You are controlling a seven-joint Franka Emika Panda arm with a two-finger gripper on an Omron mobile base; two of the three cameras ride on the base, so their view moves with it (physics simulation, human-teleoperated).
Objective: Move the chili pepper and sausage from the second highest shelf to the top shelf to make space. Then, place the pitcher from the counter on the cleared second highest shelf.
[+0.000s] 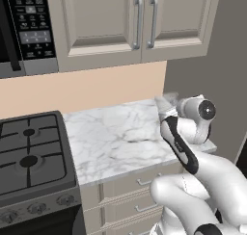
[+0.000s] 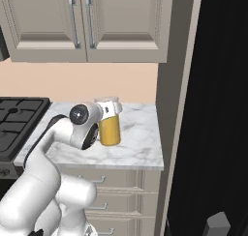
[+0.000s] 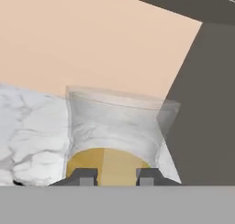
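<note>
The counter [image 2: 135,150] is a white marble slab with grey veins, and it lies between the black stove [image 1: 29,157] on the left and a tall dark grey panel [image 2: 172,109] on the right. Under the slab there are beige drawers [image 2: 121,186] with silver handles. Above it, on the peach wall, hang beige cabinets [image 2: 87,22], and a microwave [image 1: 24,27] hangs over the stove.

The white arm [image 2: 38,167] reaches from the near side over the counter toward its far right part. There the pitcher [image 2: 109,126] stands upright on the marble, near the dark panel. It is clear, with a wide rim, and orange-yellow liquid fills its lower part.

The gripper [image 3: 117,176] is at the pitcher. In the hand view its two dark fingertips [image 3: 82,176] stand apart with the yellow part of the pitcher between them, and the pitcher stands right in front of the hand.
</note>
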